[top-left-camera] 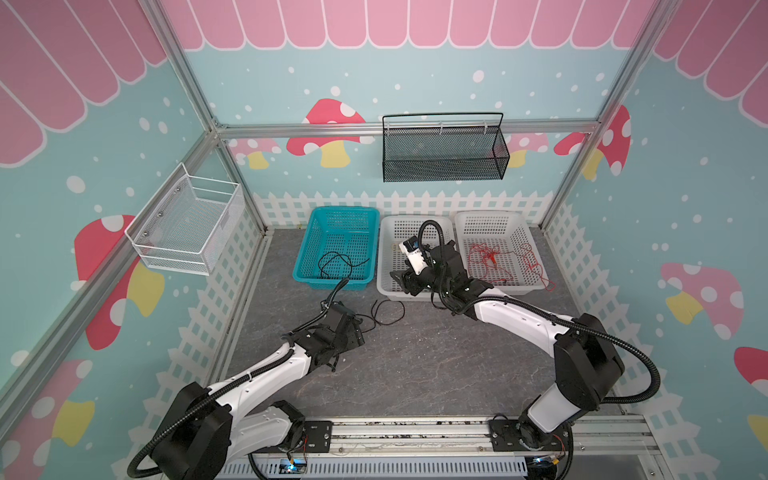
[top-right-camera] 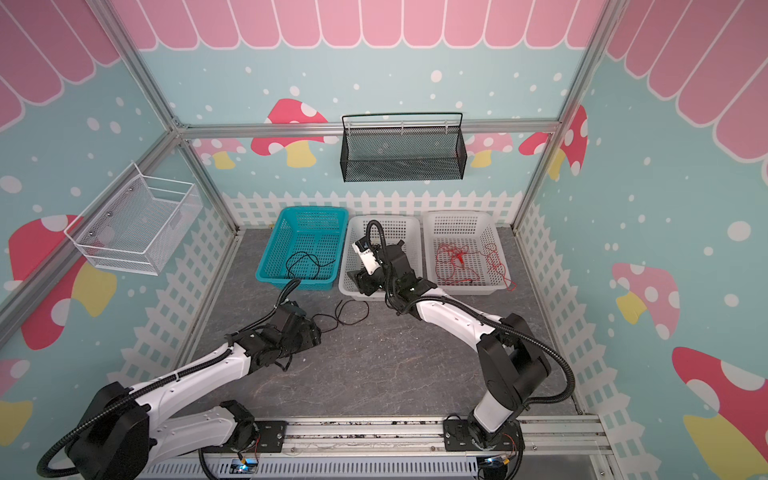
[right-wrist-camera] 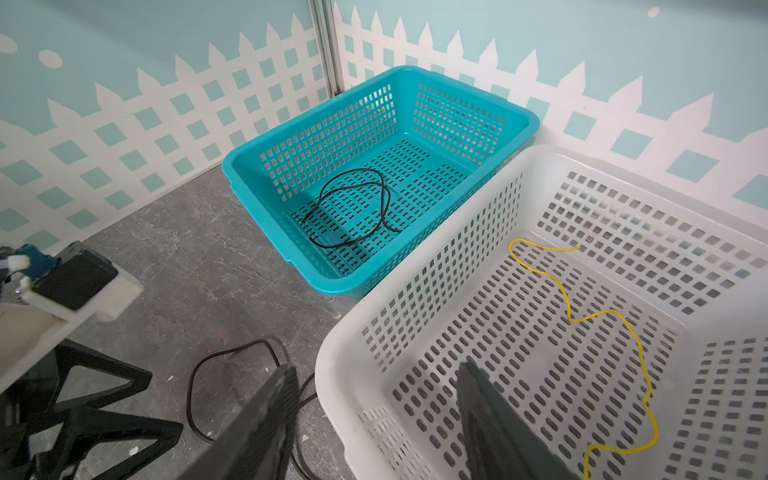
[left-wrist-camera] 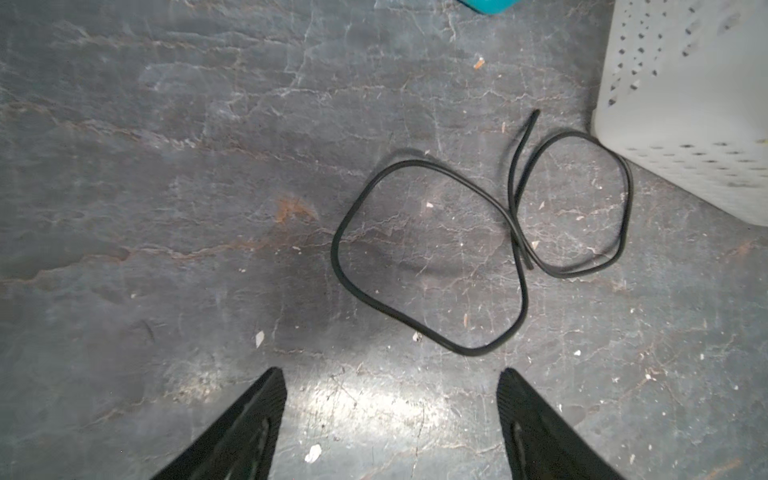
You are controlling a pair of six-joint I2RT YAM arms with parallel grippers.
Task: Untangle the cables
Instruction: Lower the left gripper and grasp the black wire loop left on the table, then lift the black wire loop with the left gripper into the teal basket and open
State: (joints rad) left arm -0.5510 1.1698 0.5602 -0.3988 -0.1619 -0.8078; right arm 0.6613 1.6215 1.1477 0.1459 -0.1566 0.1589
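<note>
Left wrist: black cable (left-wrist-camera: 334,253); white basket (left-wrist-camera: 685,124) beside

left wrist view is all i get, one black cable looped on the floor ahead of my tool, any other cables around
observer: Yes, a second black cable lies inside the teal basket.
operator: ok any other colours
observer: A yellow cable snakes across the floor of the middle white basket.
operator: anything red
observer: Red cables sit bunched in the rightmost white basket, with one loop spilling over its near right corner.
</note>
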